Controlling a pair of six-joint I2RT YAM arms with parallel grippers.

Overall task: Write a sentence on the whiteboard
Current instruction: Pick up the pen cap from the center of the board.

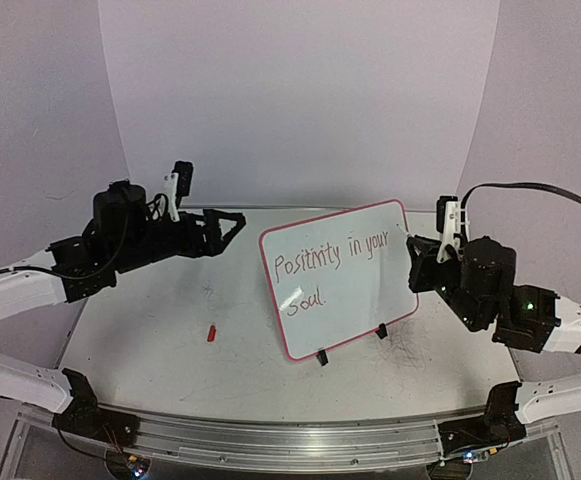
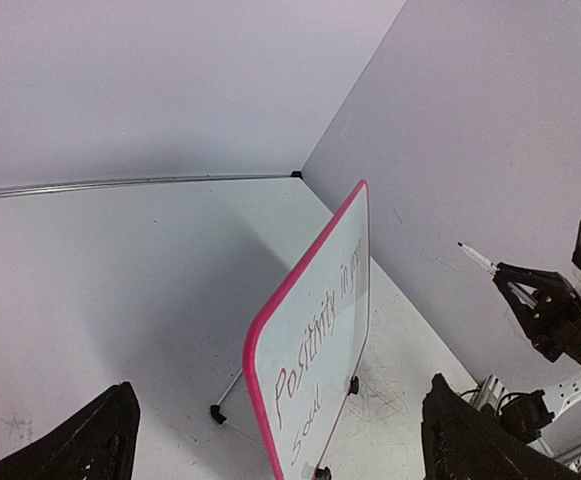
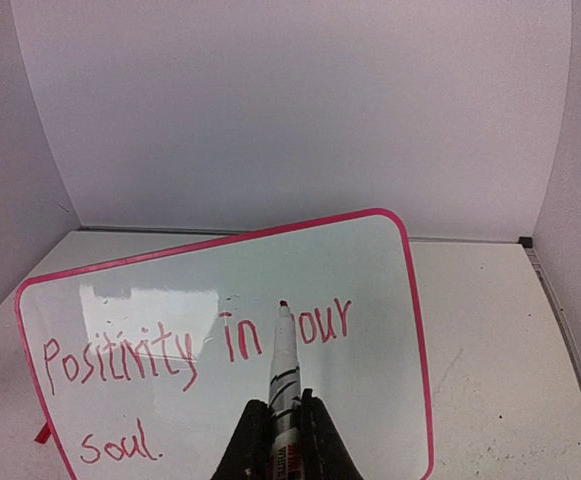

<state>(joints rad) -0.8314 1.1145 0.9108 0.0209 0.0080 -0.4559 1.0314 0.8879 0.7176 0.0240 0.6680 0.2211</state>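
Note:
The whiteboard (image 1: pixel 370 290) stands tilted on its black clip feet mid-table, pink-framed. The sentence (image 1: pixel 315 262) in red reads "Positivity in your Soul." in two lines. My right gripper (image 1: pixel 425 255) hovers at the board's right edge, shut on a white marker (image 3: pixel 283 360) whose red tip points at the word "your". From the right wrist view, the whiteboard (image 3: pixel 370 280), sentence (image 3: pixel 120 360) and right gripper (image 3: pixel 282 430) all show. My left gripper (image 1: pixel 232 225) hangs open left of the board, apart from it. In the left wrist view the left gripper (image 2: pixel 280 440) holds nothing, and the whiteboard (image 2: pixel 320 300) lies beyond.
A small red marker cap (image 1: pixel 211 333) lies on the table left of the board. A wire prop (image 2: pixel 228 392) holds the board up from behind. An aluminium rail (image 1: pixel 290 440) runs along the near edge. Walls close in on the back and both sides.

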